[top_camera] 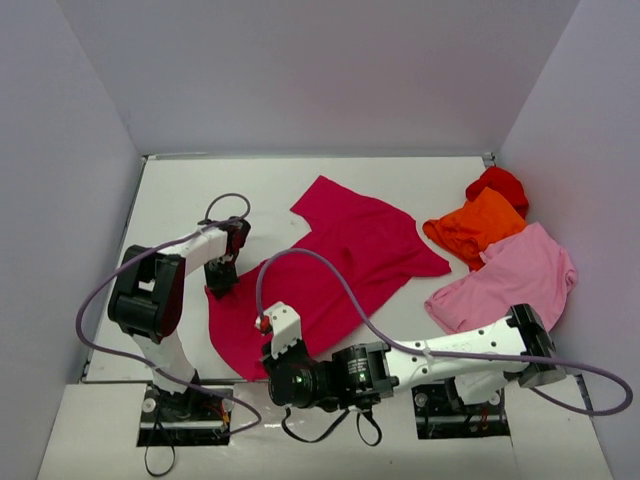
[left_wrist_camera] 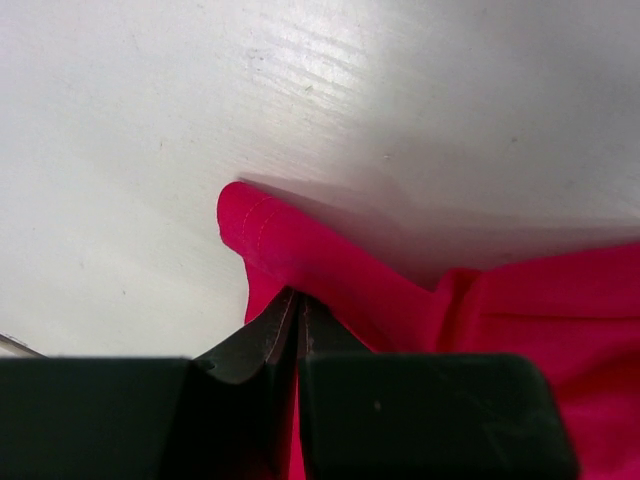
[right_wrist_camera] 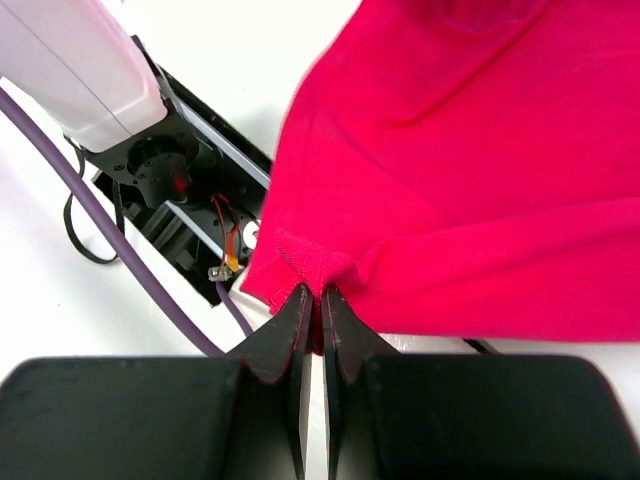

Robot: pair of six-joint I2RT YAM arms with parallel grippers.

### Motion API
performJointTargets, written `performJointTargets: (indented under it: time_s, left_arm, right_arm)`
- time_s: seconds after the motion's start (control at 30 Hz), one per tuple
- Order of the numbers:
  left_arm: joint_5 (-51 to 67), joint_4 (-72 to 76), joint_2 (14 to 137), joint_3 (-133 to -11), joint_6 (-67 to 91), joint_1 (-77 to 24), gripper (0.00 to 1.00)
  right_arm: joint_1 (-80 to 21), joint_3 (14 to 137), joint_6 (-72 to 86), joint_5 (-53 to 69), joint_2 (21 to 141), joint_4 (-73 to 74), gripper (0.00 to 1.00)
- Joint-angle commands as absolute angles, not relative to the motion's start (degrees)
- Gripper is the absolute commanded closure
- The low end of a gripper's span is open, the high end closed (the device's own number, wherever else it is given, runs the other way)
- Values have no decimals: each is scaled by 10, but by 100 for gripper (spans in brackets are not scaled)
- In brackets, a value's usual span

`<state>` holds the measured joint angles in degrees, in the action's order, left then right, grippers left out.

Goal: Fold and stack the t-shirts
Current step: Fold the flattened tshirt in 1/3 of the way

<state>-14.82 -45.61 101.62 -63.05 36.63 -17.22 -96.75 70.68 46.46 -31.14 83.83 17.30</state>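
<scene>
Top external view: the crimson-magenta t-shirt (top_camera: pixel 350 255) lies spread and rumpled across the middle of the white table (top_camera: pixel 180 190); to its right sit the light pink t-shirt (top_camera: pixel 510 280), the orange t-shirt (top_camera: pixel 478 225) touching it from behind, and the red t-shirt (top_camera: pixel 497 183) bunched behind that
Spacing: one crimson sleeve tip ends near the pink cloth; whether they touch cannot be told
Left wrist view: the left gripper (left_wrist_camera: pixel 297 298) has its jaws pressed together on a fold at the crimson shirt's edge – a stitched, rolled corner sticks out just past the tips, with bare table beyond
Right wrist view: the right gripper (right_wrist_camera: pixel 312 295) has its jaws closed to a thin slit on the crimson shirt's hem; the cloth puckers at the pinch and fans away up and right
Under the right grip: the left arm's base (right_wrist_camera: pixel 165 175) on its black mount plate, with a purple cable (right_wrist_camera: pixel 100 215) running past
Only from above: the three other shirts; the left grip at the shirt's left edge and the right arm reaching across to its near-left corner
Only from the wrists: both pinches themselves – from above the right fingertips are hidden under the wrist, and the left ones are too small to judge
</scene>
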Motion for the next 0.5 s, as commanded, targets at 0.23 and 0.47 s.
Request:
performJointTargets:
  time_s: [0.23,0.47]
  left_arm:
    - [-141,-426,1015,-643,378,-176,100]
    - [-142,-431,1004,-645,375,-177,100]
  right_arm:
    - [-973,789,405,-431,955,180,100]
    - [-954,834,360,-425,1024,133,100]
